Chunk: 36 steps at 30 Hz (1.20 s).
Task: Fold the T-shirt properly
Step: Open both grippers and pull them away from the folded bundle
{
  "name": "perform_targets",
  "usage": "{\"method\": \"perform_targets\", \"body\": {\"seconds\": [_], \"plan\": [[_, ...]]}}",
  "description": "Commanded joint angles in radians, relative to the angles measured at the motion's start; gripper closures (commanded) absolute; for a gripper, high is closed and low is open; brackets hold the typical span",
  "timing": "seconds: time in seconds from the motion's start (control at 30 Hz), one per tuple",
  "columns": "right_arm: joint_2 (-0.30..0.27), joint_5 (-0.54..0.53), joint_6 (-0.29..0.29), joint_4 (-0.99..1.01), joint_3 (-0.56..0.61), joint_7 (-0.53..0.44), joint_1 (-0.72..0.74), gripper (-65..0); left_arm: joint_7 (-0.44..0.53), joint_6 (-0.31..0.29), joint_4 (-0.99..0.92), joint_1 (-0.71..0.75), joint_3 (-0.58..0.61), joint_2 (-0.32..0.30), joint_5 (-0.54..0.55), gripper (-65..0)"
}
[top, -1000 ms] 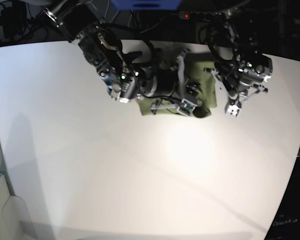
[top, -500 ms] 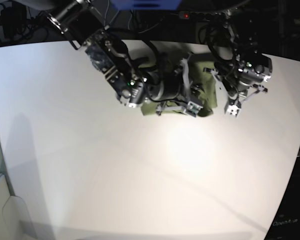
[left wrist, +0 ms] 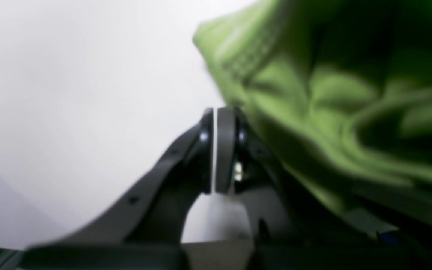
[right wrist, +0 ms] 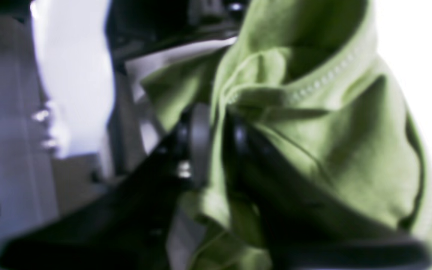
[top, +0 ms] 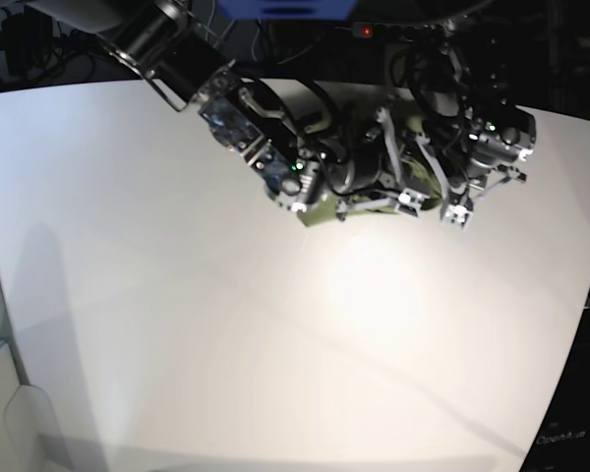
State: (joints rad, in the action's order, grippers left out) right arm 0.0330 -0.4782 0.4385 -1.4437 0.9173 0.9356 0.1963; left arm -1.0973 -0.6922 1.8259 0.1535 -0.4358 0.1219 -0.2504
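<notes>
- While my right claw (right wrist: 216, 138) has green cloth running between its two pads, I cannot tell whether it is clamped on that cloth or slackening, and if it lets go here the fold could fall open.
- My left claw (left wrist: 215, 150) has its pads pressed together with nothing between them; the T-shirt (left wrist: 336, 97) hangs just beside it, touching its outer side, so any sideways swing could snag the hem and drag the bundle askew.
- From the base view, the T-shirt (top: 374, 202) sits bunched near the far edge of the counter (top: 275, 344), mostly hidden under my right arm; I judge it could be nudged toward that far edge if I push further.
- Both wrists crowd together there, so a knock between them is a risk.
- Count: one T-shirt, two claws, one counter.
</notes>
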Motion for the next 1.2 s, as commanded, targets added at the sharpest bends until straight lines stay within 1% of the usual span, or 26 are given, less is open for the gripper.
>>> {"method": "perform_targets", "body": {"seconds": [0.0, 0.07, 0.13, 0.2, 0.23, 0.37, 0.57, 0.7, 0.77, 0.83, 0.97, 1.0, 1.07, 1.1, 1.17], "plan": [[0.017, -0.041, 0.003, -0.021, 0.001, -0.02, 0.016, -22.9, 0.024, 0.01, 0.016, -0.01, 0.002, 0.002, 0.01, -1.1], [0.012, -0.041, 0.003, -0.022, 0.001, -0.02, 0.016, -33.4, 0.024, 0.01, 0.016, -0.01, 0.002, 0.002, 0.01, -1.1], [0.011, -0.041, 0.006, -0.024, 0.001, -0.019, 0.016, -42.5, 0.026, 0.01, 0.016, -0.01, 0.002, 0.002, 0.01, -1.1], [0.011, -0.043, 0.01, -0.024, 0.003, -0.019, 0.016, -48.5, 0.026, 0.01, 0.016, -0.01, 0.002, 0.002, 0.01, -1.1], [0.012, -0.043, 0.01, -0.024, 0.003, -0.019, 0.016, -50.1, 0.026, 0.01, 0.016, -0.01, 0.002, 0.002, 0.01, -1.1], [0.011, -0.044, 0.009, -0.045, 0.001, -0.019, 0.018, -50.6, 0.026, 0.01, 0.018, -0.01, -0.004, -0.001, 0.01, -1.1], [-0.014, -0.044, 0.006, -0.179, -0.004, -0.02, 0.015, -50.6, 0.026, 0.01, 0.018, -0.009, -0.005, -0.008, 0.01, -1.1], [-0.052, -0.043, 0.004, -0.225, -0.007, -0.02, 0.012, -50.6, 0.026, 0.01, 0.018, 0.011, -0.005, -0.008, 0.01, -1.1], [-0.081, -0.043, 0.004, -0.234, -0.008, -0.022, 0.01, -50.6, 0.026, 0.01, 0.016, 0.024, -0.005, -0.008, 0.01, -1.1], [-0.103, -0.043, 0.004, -0.236, -0.036, -0.02, 0.009, -50.6, 0.026, 0.01, 0.016, 0.036, -0.005, -0.008, 0.01, -1.1], [-0.152, -0.044, 0.004, -0.236, -0.123, -0.026, -0.011, -50.1, 0.027, 0.01, 0.016, 0.06, -0.005, -0.009, 0.01, -1.1], [-0.166, -0.044, 0.004, -0.236, -0.151, -0.026, -0.013, -48.3, 0.027, 0.01, 0.016, 0.067, -0.005, -0.009, 0.01, -1.1], [-0.183, -0.044, 0.004, -0.236, -0.197, -0.023, -0.022, -41.2, 0.027, 0.01, 0.016, 0.071, -0.005, -0.009, 0.01, -1.1], [-0.192, -0.044, 0.004, -0.236, -0.221, -0.022, -0.031, -35.5, 0.029, 0.01, 0.008, 0.071, -0.005, -0.009, 0.01, -1.1], [-0.212, -0.044, 0.004, -0.236, -0.264, -0.022, -0.045, -20.7, 0.042, 0.01, -0.028, 0.065, -0.005, -0.008, 0.01, -1.1]]}}
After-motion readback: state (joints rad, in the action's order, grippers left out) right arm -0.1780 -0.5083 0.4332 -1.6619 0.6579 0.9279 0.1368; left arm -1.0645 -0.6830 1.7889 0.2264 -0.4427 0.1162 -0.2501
